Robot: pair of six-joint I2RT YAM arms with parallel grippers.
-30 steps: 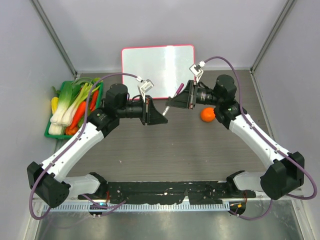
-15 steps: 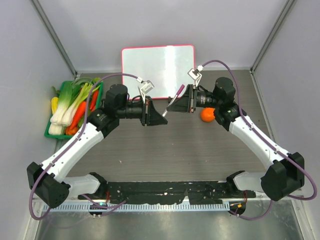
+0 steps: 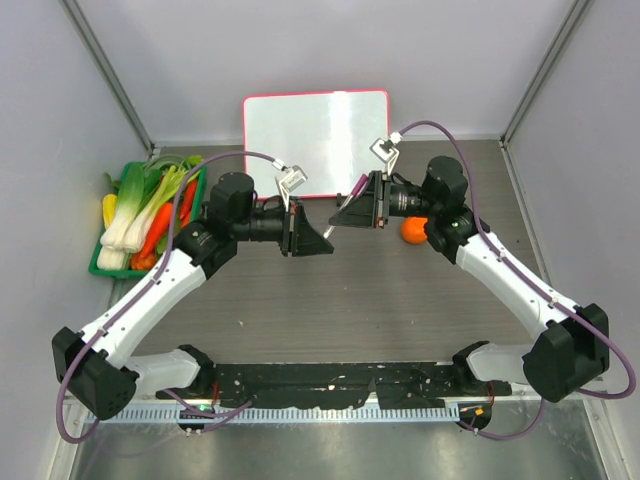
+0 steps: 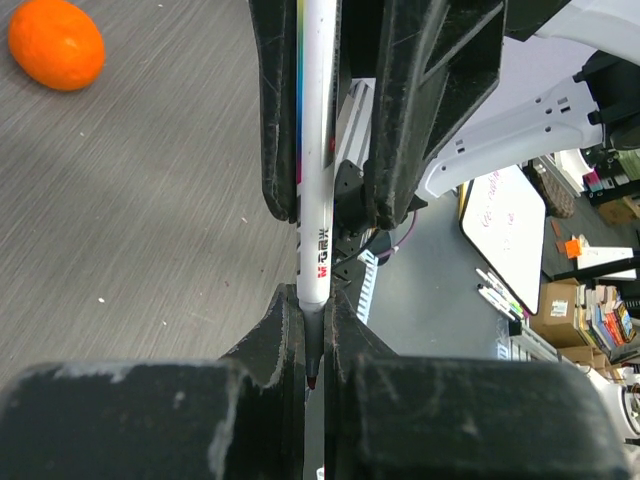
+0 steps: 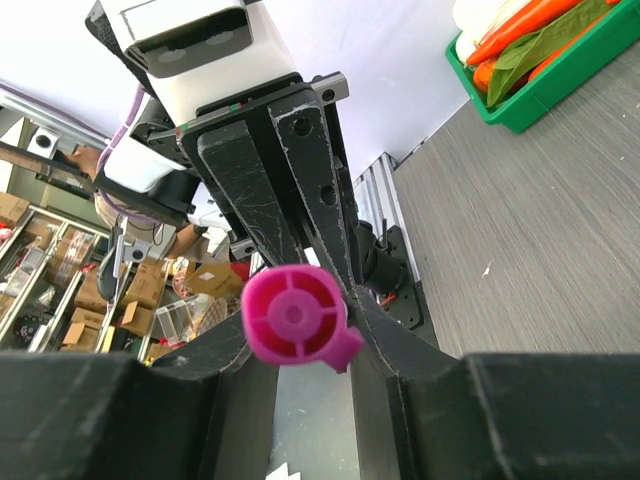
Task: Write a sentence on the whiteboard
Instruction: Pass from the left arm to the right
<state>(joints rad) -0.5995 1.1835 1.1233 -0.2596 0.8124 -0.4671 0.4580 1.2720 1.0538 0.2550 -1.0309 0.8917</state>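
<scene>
The whiteboard (image 3: 315, 140) stands blank against the back wall, white with a pink-red frame. A white marker (image 4: 317, 150) with a magenta cap on its rear end (image 5: 290, 318) hangs in the air in front of the board, between both grippers. My right gripper (image 3: 342, 214) is closing on the marker's barrel, and it shows in the left wrist view (image 4: 330, 205). My left gripper (image 4: 312, 295) is closed round the bare dark-red tip end. In the top view the left gripper (image 3: 322, 242) meets the right one tip to tip. The pink end (image 3: 358, 185) sticks out behind the right fingers.
An orange (image 3: 415, 229) lies on the table under the right arm, and it shows in the left wrist view (image 4: 57, 45). A green tray (image 3: 97, 262) of leeks, carrots and other vegetables sits at the left wall.
My right gripper has barely moved, and the marker's tip end is still in the left gripper's jaws. The left arm has shifted only slightly.
</scene>
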